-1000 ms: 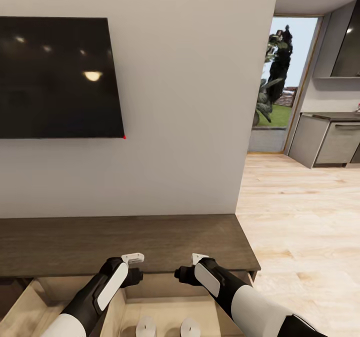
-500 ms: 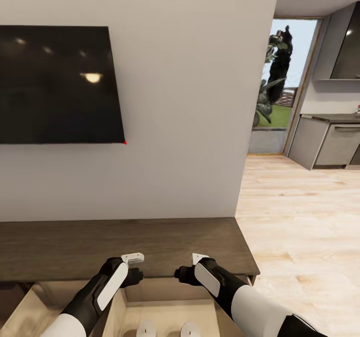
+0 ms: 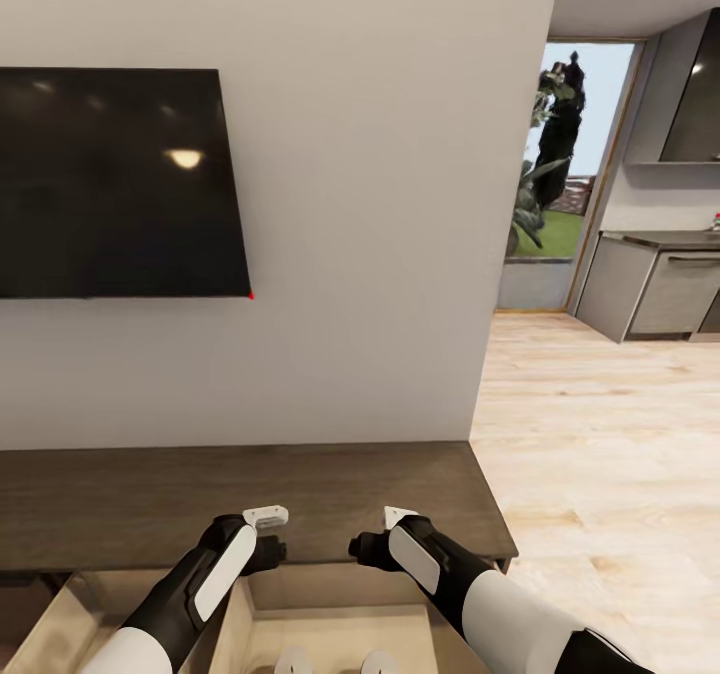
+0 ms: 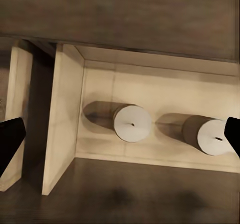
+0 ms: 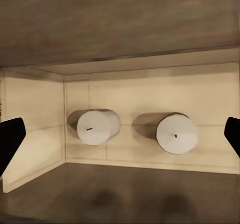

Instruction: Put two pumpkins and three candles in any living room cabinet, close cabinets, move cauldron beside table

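Note:
Two candles (image 3: 292,666) (image 3: 375,665) stand side by side in an open drawer (image 3: 330,624) of the dark-brown cabinet (image 3: 250,494), at the bottom edge of the head view. The left wrist view looks down on them, one candle (image 4: 132,124) near the drawer's side wall and the other candle (image 4: 212,136) beside it. In the right wrist view the same pair of candles (image 5: 95,128) (image 5: 175,134) sits on the beige drawer floor (image 5: 150,89). My left gripper (image 3: 266,552) (image 4: 121,136) and right gripper (image 3: 364,551) (image 5: 121,136) hang open above the drawer, holding nothing.
A black TV (image 3: 120,184) hangs on the wall above the cabinet. Left of the candle drawer a second drawer (image 3: 40,614) stands open. To the right, light wood floor (image 3: 600,454) runs to grey kitchen units (image 3: 660,284) and a glass door.
The whole head picture has slid downward, so the camera has moved up; the candles now sit at the bottom edge. Both arms hold the same pose.

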Tool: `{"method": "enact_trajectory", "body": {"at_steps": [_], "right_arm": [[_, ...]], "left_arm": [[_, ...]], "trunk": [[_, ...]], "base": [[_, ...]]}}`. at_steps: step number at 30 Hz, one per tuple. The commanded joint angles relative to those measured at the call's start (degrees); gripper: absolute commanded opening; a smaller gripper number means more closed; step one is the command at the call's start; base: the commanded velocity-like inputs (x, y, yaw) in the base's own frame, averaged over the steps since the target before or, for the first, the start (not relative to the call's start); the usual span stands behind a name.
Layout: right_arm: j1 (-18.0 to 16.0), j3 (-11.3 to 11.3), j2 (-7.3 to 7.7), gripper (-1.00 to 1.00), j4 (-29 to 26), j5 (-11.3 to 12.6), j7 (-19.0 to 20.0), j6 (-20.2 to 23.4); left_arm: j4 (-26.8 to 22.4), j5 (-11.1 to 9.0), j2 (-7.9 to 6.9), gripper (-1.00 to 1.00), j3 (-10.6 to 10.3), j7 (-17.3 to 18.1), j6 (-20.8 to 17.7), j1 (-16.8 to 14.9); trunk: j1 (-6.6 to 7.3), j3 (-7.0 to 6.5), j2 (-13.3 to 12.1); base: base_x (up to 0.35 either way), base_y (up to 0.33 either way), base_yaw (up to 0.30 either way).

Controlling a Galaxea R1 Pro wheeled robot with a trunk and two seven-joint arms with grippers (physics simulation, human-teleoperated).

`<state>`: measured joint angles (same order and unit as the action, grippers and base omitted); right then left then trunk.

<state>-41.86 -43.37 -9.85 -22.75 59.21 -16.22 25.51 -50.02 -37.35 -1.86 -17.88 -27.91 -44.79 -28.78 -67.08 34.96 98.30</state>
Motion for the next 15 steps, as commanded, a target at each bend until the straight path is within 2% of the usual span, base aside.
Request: {"method": "enact_trajectory", "body": {"at_steps": [1,15], "right_arm": [[-0.06,-0.43,0.03,1.0,-0.1,0.56,-0.48,0.06],[-0.06,-0.4,0.08,1.0,-0.1,0.56,-0.46,-0.02]], "left_arm": [[-0.08,-0.61,-0.07,1.0,-0.26,-0.57,-0.05,-0.05],[-0.08,-0.62,-0.11,1.0,-0.24,-0.57,-0.04,-0.05]], "trunk": [[0.23,-0.12,-0.38],[3.3,-2.64,-6.0]], "base": [[0.0,0.0,0.0],[0.0,0.0,0.0]]}}
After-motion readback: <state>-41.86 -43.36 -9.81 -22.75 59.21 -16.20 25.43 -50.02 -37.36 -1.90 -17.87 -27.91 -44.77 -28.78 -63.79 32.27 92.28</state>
